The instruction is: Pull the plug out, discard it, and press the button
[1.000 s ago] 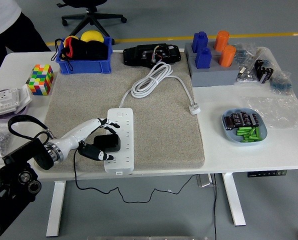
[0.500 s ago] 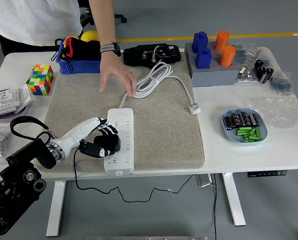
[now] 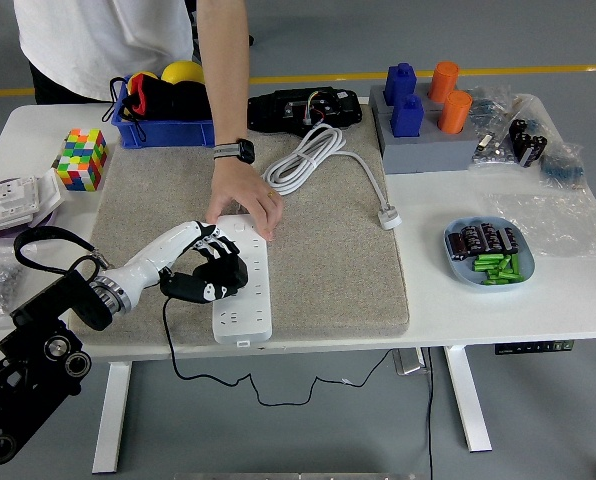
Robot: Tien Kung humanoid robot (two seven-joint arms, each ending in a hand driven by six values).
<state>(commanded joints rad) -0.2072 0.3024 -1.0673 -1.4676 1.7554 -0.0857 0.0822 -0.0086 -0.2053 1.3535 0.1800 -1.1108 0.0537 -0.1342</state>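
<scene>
A white power strip [image 3: 245, 300] lies on the grey mat [image 3: 328, 270] near the table's front edge. My left hand [image 3: 210, 270] is shut on a black plug adapter [image 3: 221, 277] that sits on the strip's left side; its black cord hangs below the table edge. A person's hand [image 3: 244, 200] presses down on the strip's far end. The strip's white cable [image 3: 303, 160] coils toward the back, ending in a white plug [image 3: 388, 216]. My right arm is out of view.
A blue bin [image 3: 168, 110] with toys, a colour cube [image 3: 82, 158], and a black device [image 3: 303, 108] stand at the back. A grey block holder [image 3: 428, 140] and a blue dish [image 3: 488, 255] of parts are on the right. The person stands at the far left.
The person's hand came down from the cable onto the strip's far end. My left hand closed round the black plug adapter and rose slightly; the strip shifted a little.
</scene>
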